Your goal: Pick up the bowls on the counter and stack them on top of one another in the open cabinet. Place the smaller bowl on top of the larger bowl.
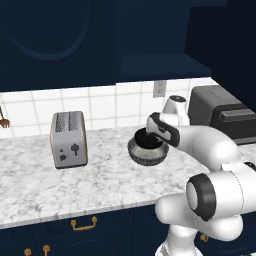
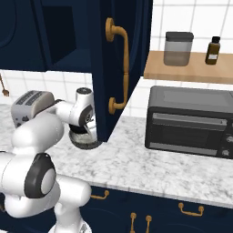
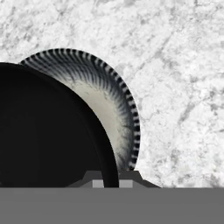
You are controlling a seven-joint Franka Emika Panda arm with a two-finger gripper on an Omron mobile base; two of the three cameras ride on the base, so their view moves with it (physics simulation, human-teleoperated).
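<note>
Here the marbled white-and-grey tabletop (image 1: 105, 175) runs under a white tiled wall, with navy drawers and brass handles below it. There are 2 bowls, 1 toaster (image 1: 68, 138) and 1 black toaster oven (image 2: 191, 119). The larger bowl (image 1: 148, 154), grey and ribbed, sits on the tabletop right of the toaster and well apart from it. The smaller bowl (image 1: 148, 138), glossy black, is above the larger bowl and overlaps most of it in the hand view. The claw (image 3: 110, 183) is clenched on the smaller bowl's rim, 1 fingertip on each side of it. Above the larger bowl, the open cabinet (image 1: 165, 64) shows its bare navy shelf. Bare tabletop lies between the toaster and the larger bowl.
</note>
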